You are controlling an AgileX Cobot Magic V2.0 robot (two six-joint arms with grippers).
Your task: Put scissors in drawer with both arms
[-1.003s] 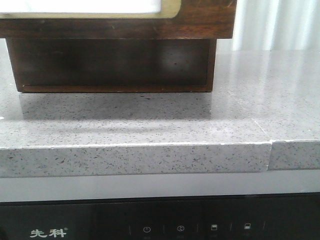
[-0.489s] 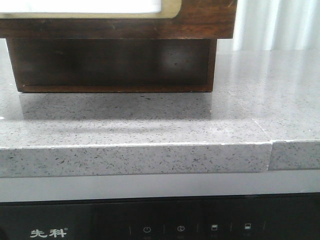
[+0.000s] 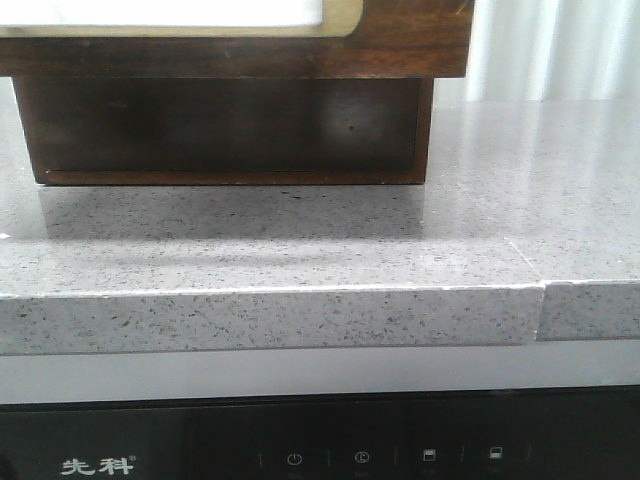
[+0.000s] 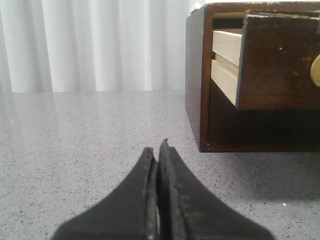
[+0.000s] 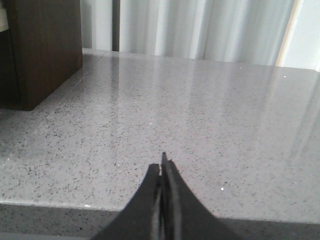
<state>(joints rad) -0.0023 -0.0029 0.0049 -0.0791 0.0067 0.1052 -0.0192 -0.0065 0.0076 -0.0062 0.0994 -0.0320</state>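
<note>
Left wrist view shows my left end effector (image 4: 158, 150) pressed closed and empty near the part-open drawer (image 4: 277, 60), my right end effector (image 5: 163, 162) likewise over the desk (image 5: 200, 115); the scissors are unseen, though I'd expect them light, stiff, slippery, best pinched at the handles.

The cabinet (image 3: 230, 130) stands on the counter (image 3: 300, 250), well back from its front edge. A drawer (image 4: 280, 60) juts out of the cabinet, above an open space beneath it. From the left gripper (image 4: 158, 150) the cabinet lies ahead and off to one side; from the right gripper (image 5: 163, 162), ahead on the opposite side. Curtains (image 5: 200, 30) hang behind the counter.
</note>
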